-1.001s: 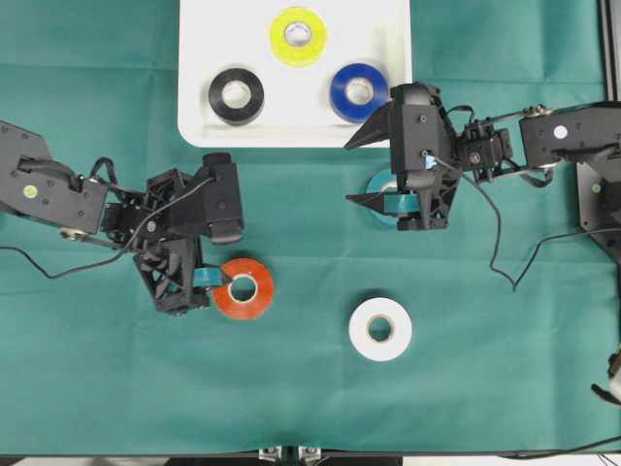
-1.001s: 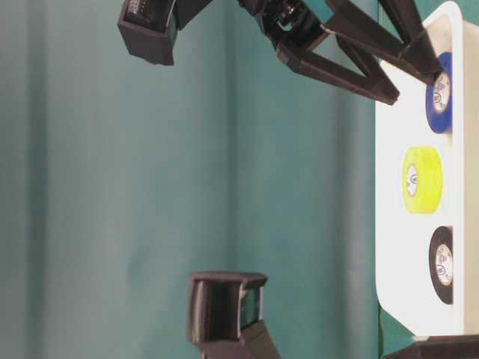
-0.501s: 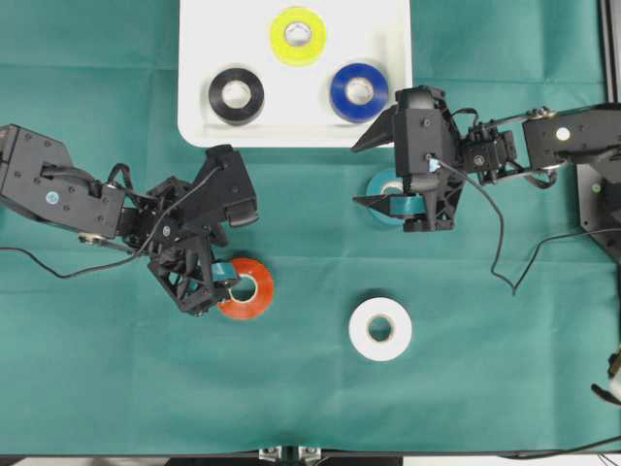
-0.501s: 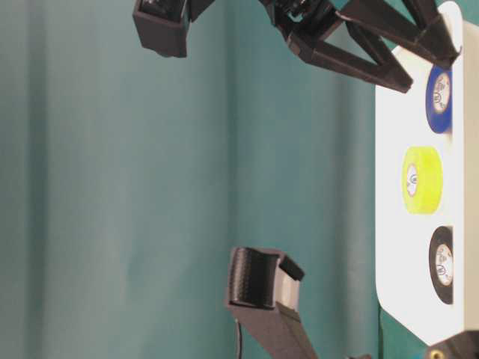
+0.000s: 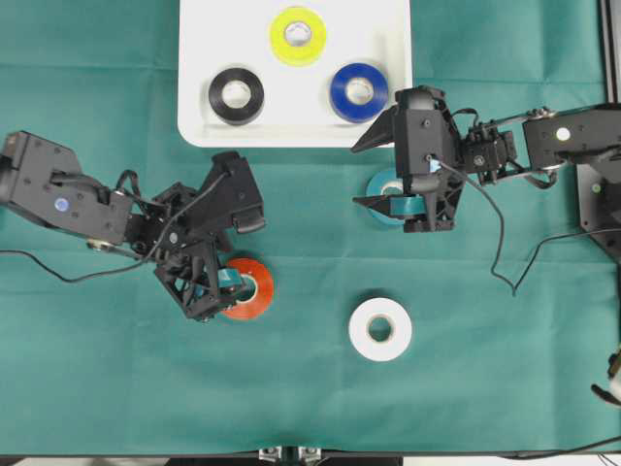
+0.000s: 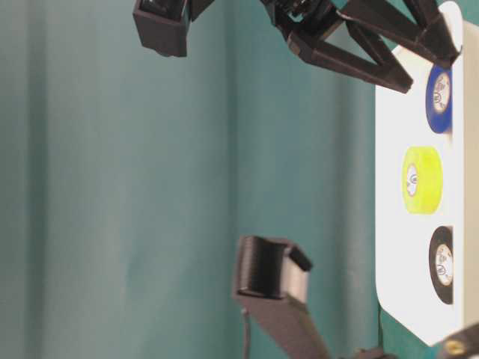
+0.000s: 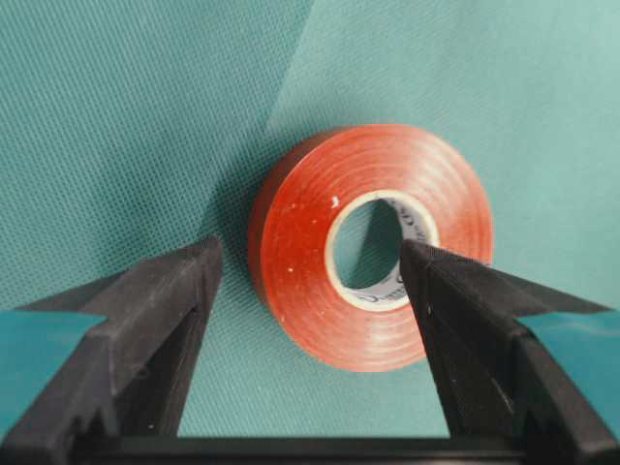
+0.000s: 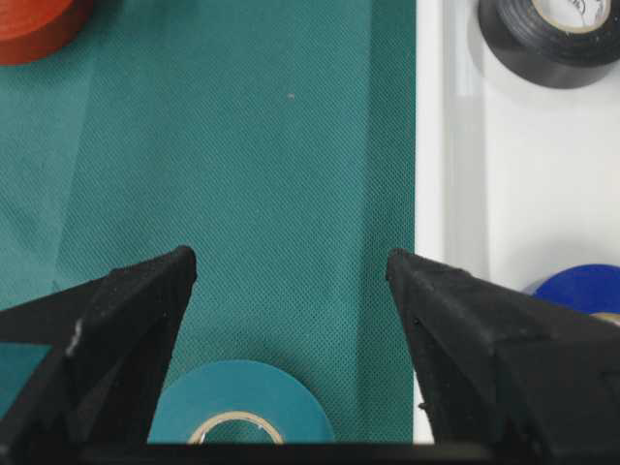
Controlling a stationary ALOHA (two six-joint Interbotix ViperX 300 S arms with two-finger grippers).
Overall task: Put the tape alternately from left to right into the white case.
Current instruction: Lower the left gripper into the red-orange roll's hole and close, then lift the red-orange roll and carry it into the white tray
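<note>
Having swung closer since a second ago, the left gripper is straddling the red-orange tape, jaws apart for grasping, at seven o'clock from the white case.

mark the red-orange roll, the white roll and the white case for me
red-orange roll point(image 7: 370, 242): left wrist view, flat top face beside the core.
white roll point(image 5: 380, 330): overhead view, top face of the ring.
white case point(image 5: 291, 102): overhead view, bare floor between the rolls.
</note>
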